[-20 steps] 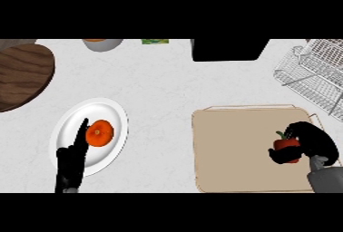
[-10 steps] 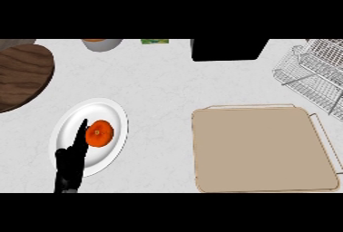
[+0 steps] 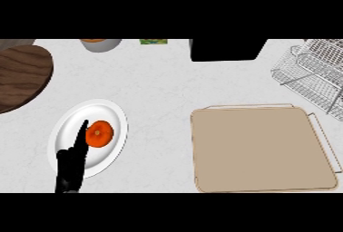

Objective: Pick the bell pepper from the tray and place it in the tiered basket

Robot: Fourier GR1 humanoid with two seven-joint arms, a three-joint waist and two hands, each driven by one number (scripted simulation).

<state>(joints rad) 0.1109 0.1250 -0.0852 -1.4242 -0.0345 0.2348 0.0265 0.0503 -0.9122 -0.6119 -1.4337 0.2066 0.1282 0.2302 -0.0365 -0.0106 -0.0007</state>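
The left hand shows at about 8 o'clock in the head view, rising from the lower edge. Its fingers are straight and held together, pointing toward 12 o'clock, so the hand is open and holds nothing. It lies over the lower left part of a white plate; whether it touches the plate cannot be told. An orange-red round fruit lies on the plate, just beside the fingertips at their 3 o'clock side, with no gap showing between them.

The right hand shows nowhere in the view.

The beige tray fills the area from 3 to 5 o'clock, its thin wire handle along the top and right edge. No bell pepper shows on it or anywhere else in the view. The wire tiered basket stands at 2 o'clock, partly cut by the right edge, apart from the tray.

At 12 o'clock sits a black box. A dark wooden round board lies at 10 o'clock, and a grey bowl at 11 o'clock.
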